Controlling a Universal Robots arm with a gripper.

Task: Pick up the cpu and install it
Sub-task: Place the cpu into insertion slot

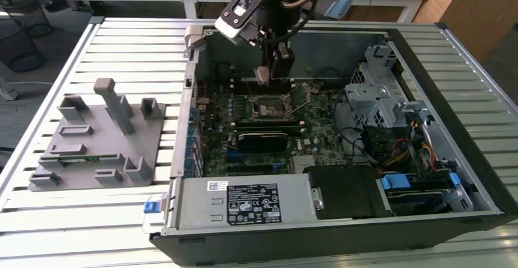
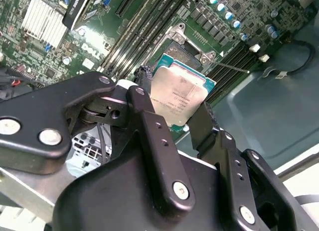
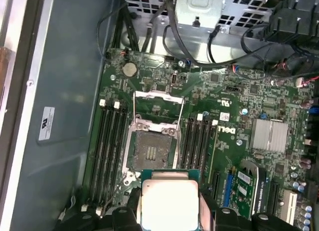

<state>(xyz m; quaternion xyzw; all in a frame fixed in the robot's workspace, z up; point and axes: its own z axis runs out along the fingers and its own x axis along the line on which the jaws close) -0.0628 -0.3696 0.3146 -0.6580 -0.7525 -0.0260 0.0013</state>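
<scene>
The claw (image 2: 174,104) is closed on the cpu (image 2: 178,95), its two black fingers (image 2: 149,122) pressing on opposite edges of the chip, with the silver lid turned toward the second wrist camera. The cpu is off the board, held in the air inside the open computer case (image 1: 340,241) above the green motherboard (image 3: 234,91). In the exterior view the arm comes down from the far side of the case. There the chip hangs higher than the board, just beyond the socket (image 1: 270,106) and toward the case's back wall. In the first wrist view the socket is bare, its grid of contacts showing. Its metal hold-down frame (image 3: 158,107) is swung up and open, and the held cpu appears just beside one end of the socket. Black memory slots (image 3: 110,141) run along both sides of the socket. A finned silver heatsink (image 3: 271,136) and a round coin battery (image 3: 129,68) also sit on the board. Toward the exterior view's right, the case holds a metal drive cage (image 1: 376,92) and bundles of coloured cables (image 1: 409,153). A silver box with a label (image 1: 242,204) fills the near end. The case lies on its side on a slatted metal surface (image 1: 121,37). On the exterior view's left stands a grey plastic holder (image 1: 97,140) with several upright posts, well apart from the claw
</scene>
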